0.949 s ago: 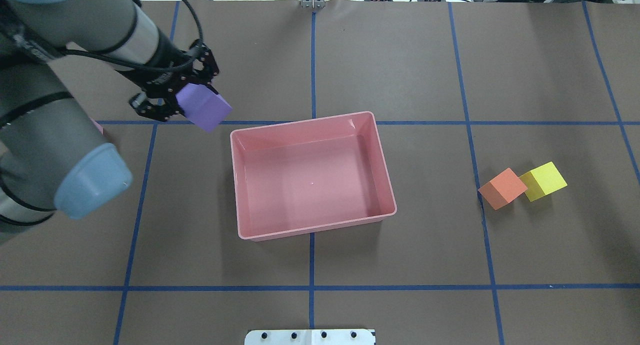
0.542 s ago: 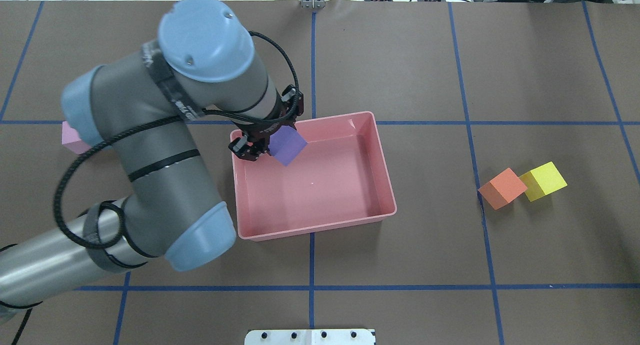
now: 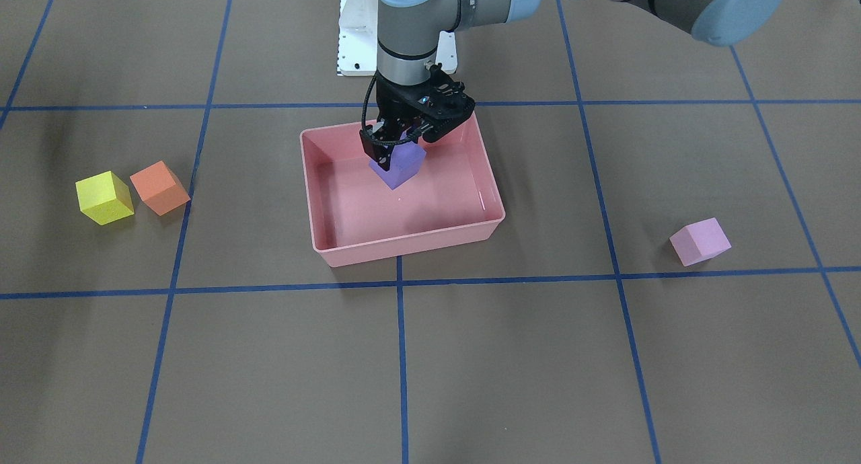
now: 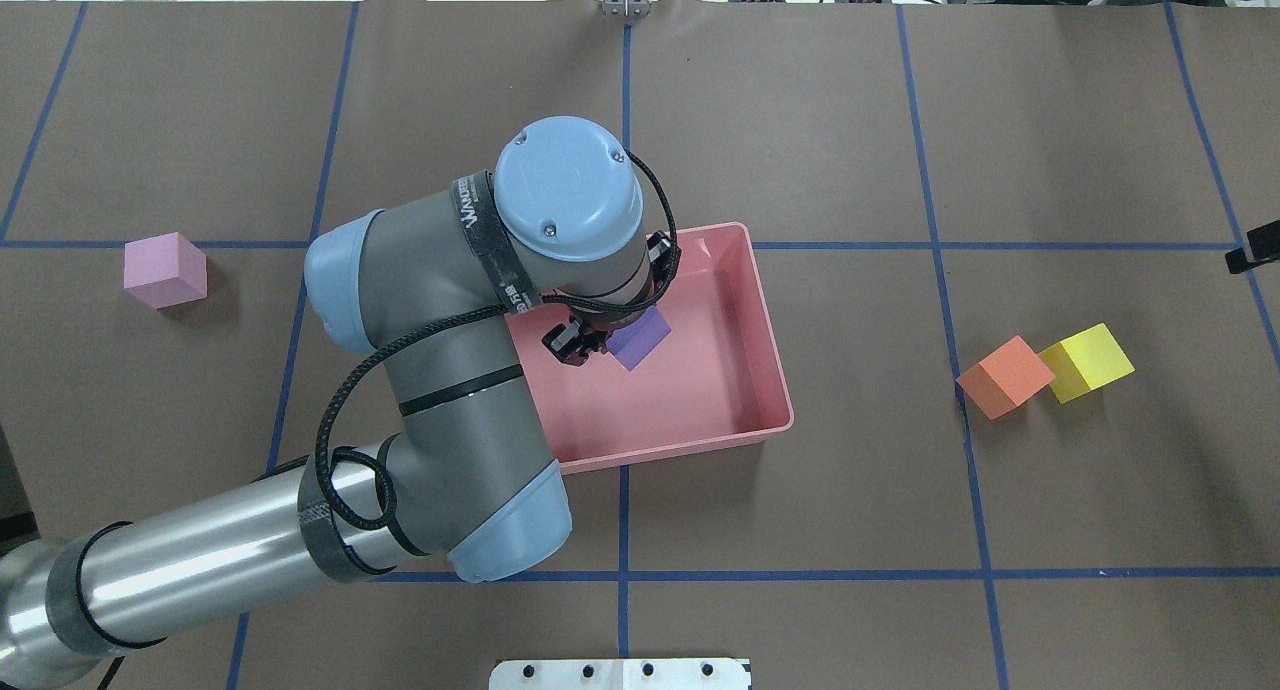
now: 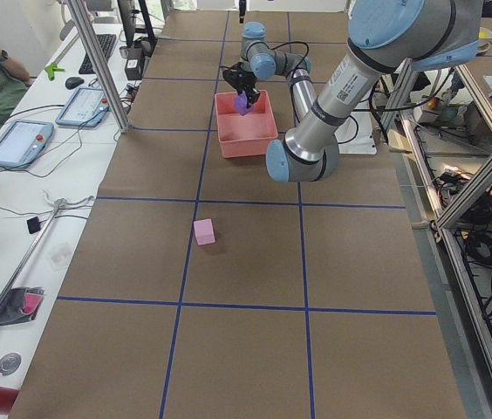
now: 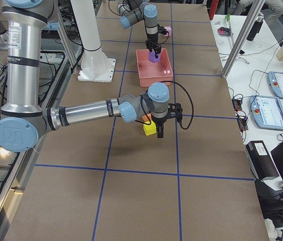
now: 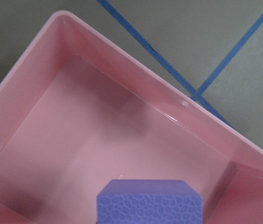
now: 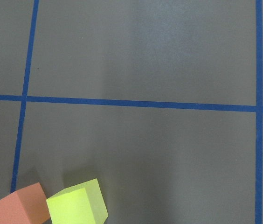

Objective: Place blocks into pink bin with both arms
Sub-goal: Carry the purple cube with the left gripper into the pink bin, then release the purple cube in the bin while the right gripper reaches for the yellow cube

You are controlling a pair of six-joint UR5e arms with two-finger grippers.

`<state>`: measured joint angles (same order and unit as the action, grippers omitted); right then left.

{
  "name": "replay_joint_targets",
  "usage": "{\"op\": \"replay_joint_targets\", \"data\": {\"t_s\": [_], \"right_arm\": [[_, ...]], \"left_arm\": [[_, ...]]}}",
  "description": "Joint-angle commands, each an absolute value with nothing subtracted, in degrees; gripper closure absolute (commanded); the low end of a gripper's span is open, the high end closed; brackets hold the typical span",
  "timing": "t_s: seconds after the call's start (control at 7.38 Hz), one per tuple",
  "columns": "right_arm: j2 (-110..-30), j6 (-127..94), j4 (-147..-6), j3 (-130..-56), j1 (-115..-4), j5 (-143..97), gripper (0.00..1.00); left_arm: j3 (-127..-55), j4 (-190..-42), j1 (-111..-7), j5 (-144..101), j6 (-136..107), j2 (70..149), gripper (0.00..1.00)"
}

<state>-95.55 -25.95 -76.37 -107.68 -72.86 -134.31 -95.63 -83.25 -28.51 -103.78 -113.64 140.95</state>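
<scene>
My left gripper [image 3: 402, 140] is opening to release the purple block [image 3: 398, 165] inside the pink bin [image 3: 403, 245], just above its floor near the middle. The block also shows in the overhead view [image 4: 640, 338] and the left wrist view [image 7: 149, 203]. The orange block [image 4: 1005, 376] and the yellow block [image 4: 1086, 362] touch each other on the table right of the bin [image 4: 772, 370]. The light pink block [image 4: 165, 269] lies far left. My right gripper [image 6: 160, 131] hangs close to the yellow block [image 6: 150, 129]; it is open.
Blue tape lines cross the brown table. The white base plate [image 4: 620, 673] sits at the near edge. My left arm's elbow [image 4: 470, 440] covers the bin's left side from above. An operator and tablets [image 5: 19, 140] are beside the table.
My left arm carried the purple block rightward from beside the bin to over its middle and lowered it. A bit of the right gripper came in at the overhead view's right edge.
</scene>
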Motion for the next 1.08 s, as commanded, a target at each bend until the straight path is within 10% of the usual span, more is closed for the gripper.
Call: {"op": "replay_joint_targets", "data": {"t_s": [0.0, 0.95], "right_arm": [[-95.0, -30.4, -76.2, -109.2, -66.1, -130.3, 0.00], [-89.4, -26.2, -76.4, -106.4, -54.5, -126.0, 0.00]], "left_arm": [[-95.7, -83.1, -28.0, -103.5, -113.2, 141.2, 0.00], [-95.8, -83.0, -30.1, -103.4, -110.7, 140.9, 0.00]]}}
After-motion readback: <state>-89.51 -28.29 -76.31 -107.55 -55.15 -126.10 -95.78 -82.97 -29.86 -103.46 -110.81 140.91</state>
